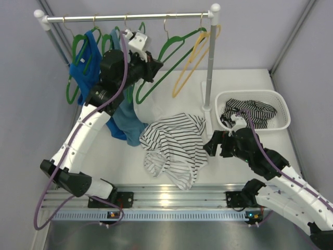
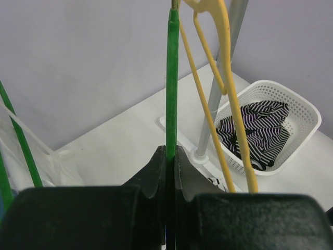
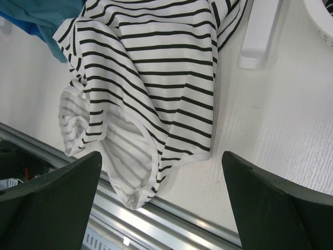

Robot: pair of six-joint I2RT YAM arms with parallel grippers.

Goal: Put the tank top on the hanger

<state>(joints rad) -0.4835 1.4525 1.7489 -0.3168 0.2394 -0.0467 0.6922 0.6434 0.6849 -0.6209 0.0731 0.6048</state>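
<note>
Lying crumpled on the white counter (image 1: 244, 78), the tank top (image 1: 174, 148) is found near the middle of the overhead view. Its white cloth with thin black stripes is bunched into folds, and one rounded edge is turned toward 6 o'clock, close to the metal track (image 1: 177, 200) along the counter's near edge.

The right jaws are held spread wide just at 3 o'clock of the garment. Through the right wrist camera the tank top (image 3: 151, 78) is seen between and beyond the two fingertips, touched by neither.

The left jaws are raised toward 12 o'clock at the clothes rail (image 1: 130, 17) and are pressed together on the green hanger (image 1: 171, 47). In the left wrist view the hanger (image 2: 172, 78) is seen edge-on, pinched between the two pads and rising straight up from them. Its brass-coloured hook appears to be hung over the rail.

A yellow hanger (image 1: 195, 57) is hung just at 3 o'clock of the green one; the same yellow hanger (image 2: 223, 62) is seen close beside it from the left wrist. A blue top (image 1: 86, 67) is hung toward 9 o'clock on the rail.

At 3 o'clock on the counter a white basket (image 1: 281, 96) is set, and a darker striped garment (image 1: 252, 112) is heaped inside it.
</note>
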